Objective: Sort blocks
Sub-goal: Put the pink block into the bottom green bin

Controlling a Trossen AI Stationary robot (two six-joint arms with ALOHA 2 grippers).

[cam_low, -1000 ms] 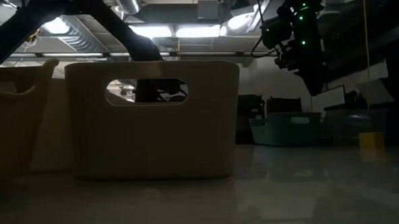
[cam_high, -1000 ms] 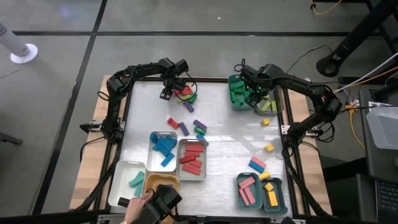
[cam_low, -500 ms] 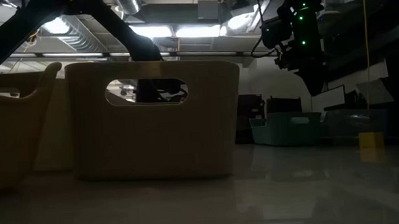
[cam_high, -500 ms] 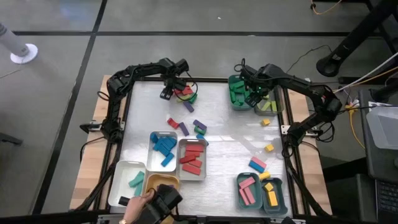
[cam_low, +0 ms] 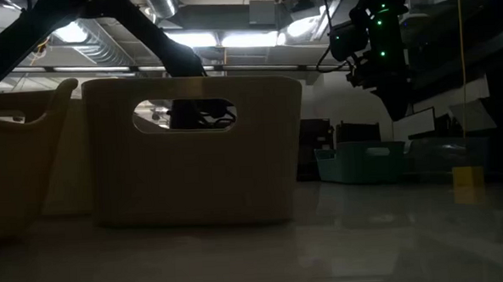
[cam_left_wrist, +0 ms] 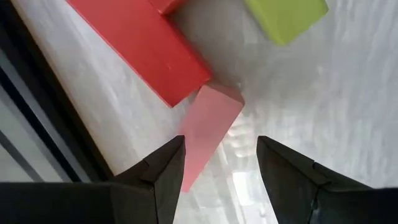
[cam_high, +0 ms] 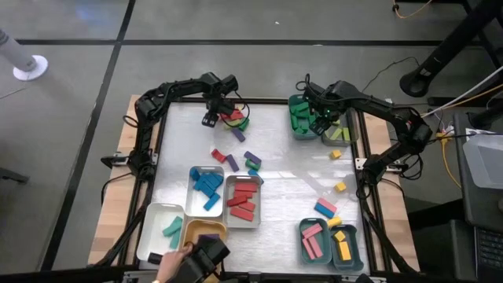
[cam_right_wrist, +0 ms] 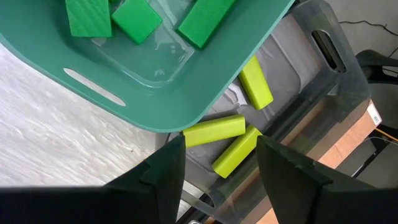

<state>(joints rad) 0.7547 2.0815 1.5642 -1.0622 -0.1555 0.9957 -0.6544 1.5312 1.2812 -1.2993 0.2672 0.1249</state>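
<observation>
Glossy plastic teal tray [cam_right_wrist: 186, 93]

The left gripper [cam_left_wrist: 221, 163] hangs over the pale table [cam_left_wrist: 323, 93] with its jaws apart. A pink block [cam_left_wrist: 205, 134] lies between its fingertips, touching a red block [cam_left_wrist: 146, 46]. A lime block [cam_left_wrist: 286, 15] lies apart.

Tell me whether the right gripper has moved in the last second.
No. The right gripper hangs at the same spot over the teal tray of green blocks.
</observation>
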